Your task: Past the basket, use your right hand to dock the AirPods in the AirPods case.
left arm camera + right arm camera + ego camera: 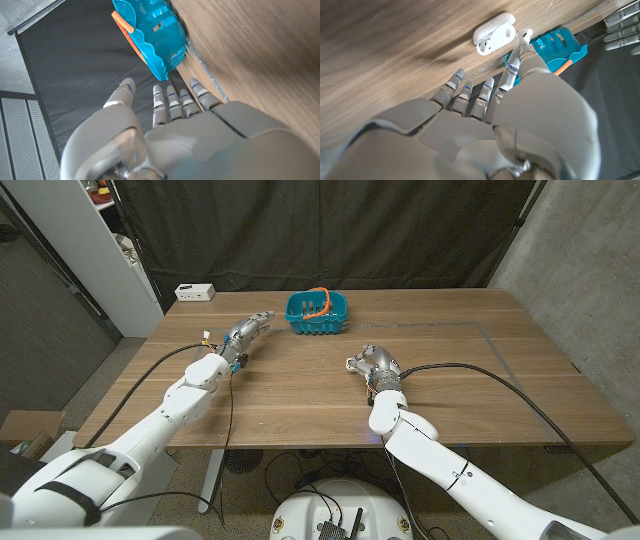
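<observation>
The AirPods case [494, 33] lies open on the wooden table [300, 395], close to the teal basket [316, 314] with the orange handle, on the side toward the robot. In the right wrist view the right hand [520, 107] is above the table near the case, and it seems to pinch a white AirPod [526, 35] between the thumb and a finger, while the other fingers [465, 90] reach forward, slightly apart. The earbud is just beside the open case, not yet inside.

To do this step well, I think the hand must bring the stem over an empty slot, keep it upright, then lower slowly and release only when seated.

The left hand [243, 334] waits beside the basket with fingers straight, holding nothing.
</observation>
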